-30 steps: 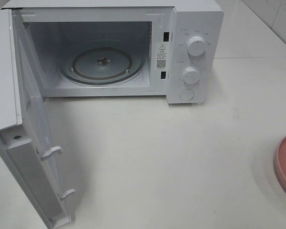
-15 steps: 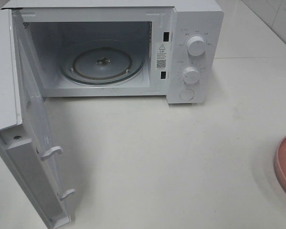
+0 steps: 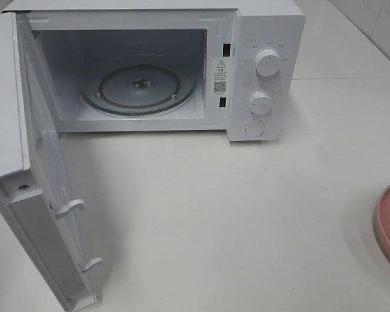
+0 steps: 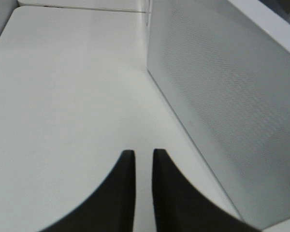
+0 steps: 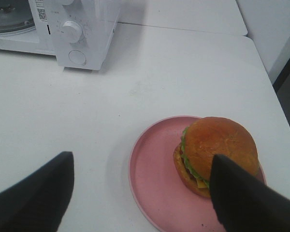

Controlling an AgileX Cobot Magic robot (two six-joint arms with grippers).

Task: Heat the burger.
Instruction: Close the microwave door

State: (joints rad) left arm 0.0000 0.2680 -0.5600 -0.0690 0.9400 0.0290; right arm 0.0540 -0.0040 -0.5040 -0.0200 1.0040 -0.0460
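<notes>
The burger (image 5: 213, 150), with a golden-brown bun and green lettuce, sits on a pink plate (image 5: 154, 188) in the right wrist view. My right gripper (image 5: 142, 181) is open and hovers above the plate, one finger (image 5: 241, 198) in front of the burger. In the exterior high view only the plate's edge (image 3: 389, 224) shows at the far right; the burger and both arms are out of that view. The white microwave (image 3: 263, 39) stands at the back with its door (image 3: 42, 195) swung open and its glass turntable (image 3: 140, 88) bare. My left gripper (image 4: 140, 154) is partly open, still closing, and empty beside the microwave's open door.
The microwave's open door sticks out toward the front left of the white table (image 3: 234, 214). Two knobs (image 3: 266, 63) and a button are on the microwave's right panel. The table's right edge lies close to the plate.
</notes>
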